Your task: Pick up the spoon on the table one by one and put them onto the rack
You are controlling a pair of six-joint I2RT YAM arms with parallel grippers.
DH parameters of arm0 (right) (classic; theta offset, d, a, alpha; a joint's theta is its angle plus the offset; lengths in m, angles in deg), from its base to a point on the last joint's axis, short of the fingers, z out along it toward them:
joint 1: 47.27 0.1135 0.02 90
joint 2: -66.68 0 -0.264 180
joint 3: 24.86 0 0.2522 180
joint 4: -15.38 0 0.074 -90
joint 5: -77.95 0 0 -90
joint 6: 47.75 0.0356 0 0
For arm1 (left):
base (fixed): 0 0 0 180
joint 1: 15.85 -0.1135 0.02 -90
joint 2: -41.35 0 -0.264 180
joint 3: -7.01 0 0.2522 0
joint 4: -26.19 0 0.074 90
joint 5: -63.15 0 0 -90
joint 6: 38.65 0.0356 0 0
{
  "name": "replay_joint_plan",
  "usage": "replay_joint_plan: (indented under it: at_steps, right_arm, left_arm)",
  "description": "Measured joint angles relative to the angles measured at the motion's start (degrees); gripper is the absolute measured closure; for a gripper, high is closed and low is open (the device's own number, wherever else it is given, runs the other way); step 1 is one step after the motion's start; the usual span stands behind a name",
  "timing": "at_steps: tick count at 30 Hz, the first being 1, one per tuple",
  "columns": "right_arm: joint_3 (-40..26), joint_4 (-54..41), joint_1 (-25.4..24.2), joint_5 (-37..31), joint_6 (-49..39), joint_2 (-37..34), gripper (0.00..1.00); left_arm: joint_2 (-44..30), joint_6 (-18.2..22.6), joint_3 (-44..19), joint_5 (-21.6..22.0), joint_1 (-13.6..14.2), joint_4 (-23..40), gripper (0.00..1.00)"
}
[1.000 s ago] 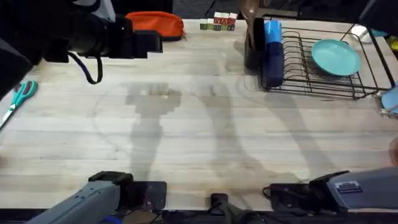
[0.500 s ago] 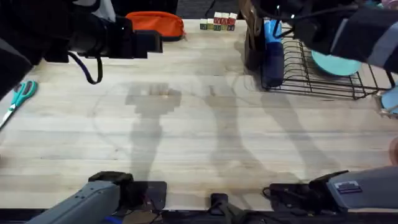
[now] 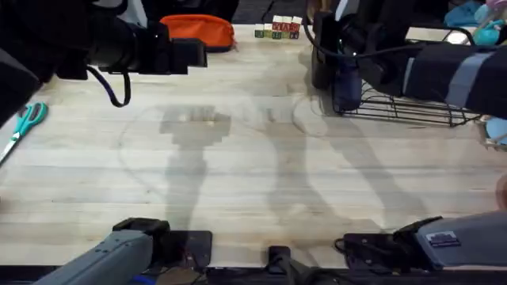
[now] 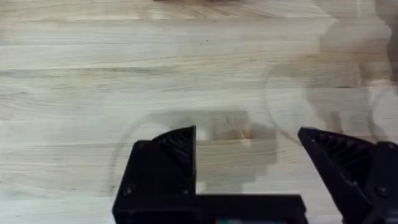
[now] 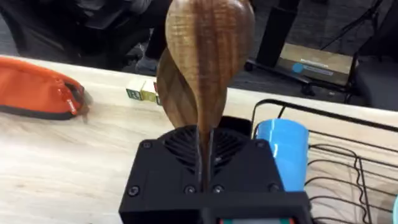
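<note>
At far right, right arm now reaching across over the rack (image 3: 412,111), covering the teal plate seen a second ago; half a second ago only partly over it. Right gripper (image 5: 205,180) pinched tight on a spoon (image 5: 211,43), handle clamped between the black fingers, oval bowl standing upright above them. Second spoon (image 5: 171,93) just behind the first, bowl up, lower part hidden behind the gripper, so cannot tell what holds it. Two spoons counted. Blue cup (image 5: 283,152) just right of the gripper, at the rack's far-left end beside the black utensil holder (image 3: 321,67). Left gripper (image 4: 249,162) spread wide over bare table (image 4: 155,74), nothing between the fingers, unchanged from before. On the far edge of the table: one orange pouch (image 3: 198,30), one row of small letter blocks (image 3: 277,30). One pair of teal scissors (image 3: 25,123) at far left. One rack, one blue cup.
</note>
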Motion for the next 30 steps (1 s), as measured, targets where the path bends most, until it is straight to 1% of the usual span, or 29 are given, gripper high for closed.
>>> replay_joint_plan:
  at_steps: [6,10,13,17,20,21,22,23,24,26,27,28,30]
  right_arm:
    - [0.18,-1.42,0.96,-1.79,0.59,0.0,0.966]
    - [0.27,-5.23,2.22,-5.02,0.75,0.0,0.966]
    - [0.27,-5.64,2.82,-6.81,0.75,0.0,0.966]
    - [0.27,-5.71,3.26,-7.97,0.75,0.0,0.966]
    - [0.27,-7.45,3.3,-8.62,0.75,0.0,0.966]
    - [0.27,-7.78,3.3,-8.82,0.91,0.0,0.862]
    - [0.27,-7.8,3.3,-8.86,0.96,0.0,0.801]
    - [0.27,-7.8,3.3,-8.87,0.96,0.0,0.701]
    - [0.27,-7.82,3.3,-8.86,0.96,0.02,0.631]
    - [0.27,-7.83,3.3,-8.86,0.95,0.02,0.563]
    - [0.27,-7.82,3.3,-8.86,0.96,0.04,0.485]
    - [0.27,-7.92,3.3,-8.86,0.93,0.14,0.431]
    - [0.27,-8.08,3.33,-8.86,0.97,0.53,0.409]
  left_arm:
    - [0.0,0.0,0.0,0.0,0.0,0.02,0.007]
    - [0.0,0.0,0.0,0.0,0.0,0.0,0.007]
    - [0.0,0.0,0.0,0.0,0.0,0.02,0.006]
    - [0.0,0.0,0.0,0.0,0.0,0.02,0.007]
    - [0.0,0.0,0.0,0.0,0.0,0.02,0.006]
    - [0.0,0.0,0.0,0.0,0.0,0.02,0.006]
    - [0.0,0.0,0.0,0.0,0.0,0.02,0.008]
    - [0.0,0.0,0.0,0.0,0.0,0.02,0.008]
    - [0.0,0.0,0.0,0.0,0.0,0.02,0.006]
    - [0.0,0.0,0.0,0.0,0.0,0.02,0.006]
    - [0.0,0.0,0.0,0.0,0.0,0.0,0.006]
    - [0.0,0.0,0.0,0.0,0.0,0.02,0.006]
    - [0.0,0.0,0.0,0.0,0.0,0.02,0.007]
